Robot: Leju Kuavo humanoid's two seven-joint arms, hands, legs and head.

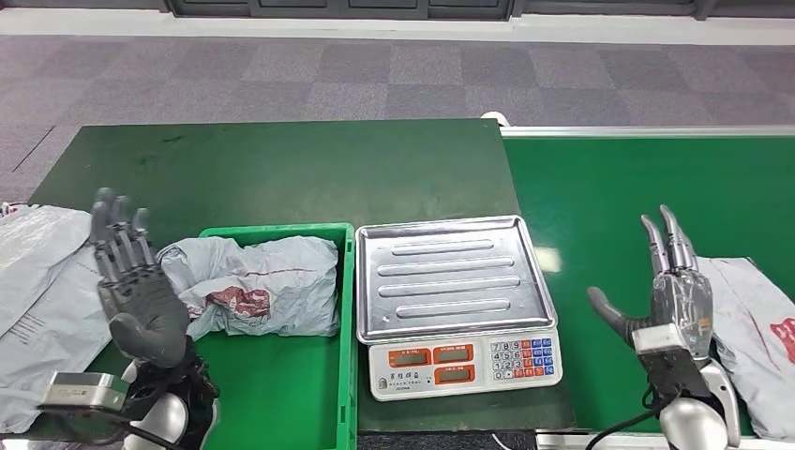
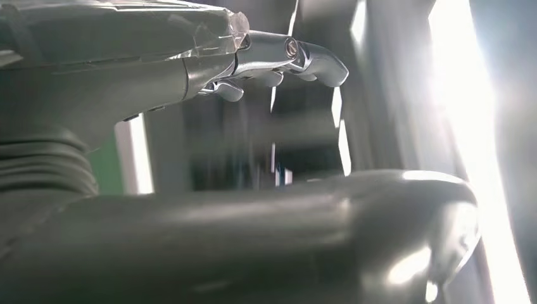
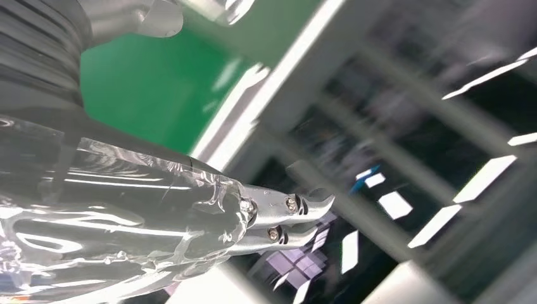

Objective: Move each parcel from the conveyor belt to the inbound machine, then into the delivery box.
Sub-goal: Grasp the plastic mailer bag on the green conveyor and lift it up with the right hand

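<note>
One grey parcel (image 1: 258, 286) lies in the green box (image 1: 347, 309). Another parcel (image 1: 759, 328) waits at the belt's (image 1: 600, 197) right edge. The scale (image 1: 450, 291) is bare. Left hand (image 1: 136, 291) and right hand (image 1: 670, 300) are spread, holding nothing.

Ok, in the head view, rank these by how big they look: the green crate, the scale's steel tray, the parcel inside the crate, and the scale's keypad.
1. Green crate, though its near end is cut off by the frame.
2. Steel tray of the scale.
3. Parcel in the crate, clearly smaller than the tray.
4. Keypad, by far the smallest.
</note>
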